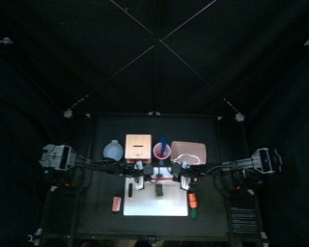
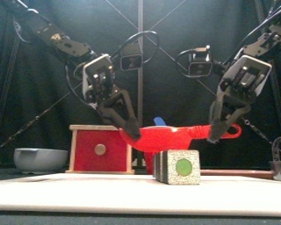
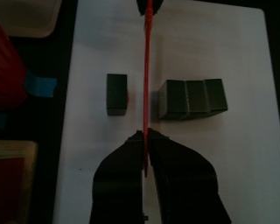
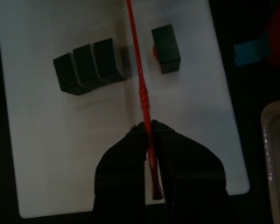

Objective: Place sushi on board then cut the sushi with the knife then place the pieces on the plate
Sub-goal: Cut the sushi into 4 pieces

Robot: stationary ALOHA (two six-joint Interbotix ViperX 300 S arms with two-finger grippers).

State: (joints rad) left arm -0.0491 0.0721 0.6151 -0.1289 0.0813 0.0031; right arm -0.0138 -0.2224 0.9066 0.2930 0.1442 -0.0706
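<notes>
A red toy knife (image 2: 178,134) hangs level above the white cutting board (image 3: 236,52), edge down. My left gripper (image 3: 145,142) is shut on one end and my right gripper (image 4: 149,133) is shut on the other. In the front view the left gripper (image 2: 127,130) and right gripper (image 2: 213,130) are higher than the dark green sushi roll (image 2: 178,165), on either side of it. On the board one cut piece (image 3: 116,94) lies apart from the remaining roll (image 3: 194,97), with the blade over the gap between them. The right wrist view shows the roll (image 4: 90,66) and the lone piece (image 4: 166,45).
Behind the board stand the wooden box with a red drawer front (image 2: 99,149), the blue-grey bowl (image 2: 39,158), the red cup (image 1: 162,150) and the pink tray (image 1: 187,151). Small orange toys lie left (image 1: 117,204) and right (image 1: 192,201) of the board (image 1: 151,207).
</notes>
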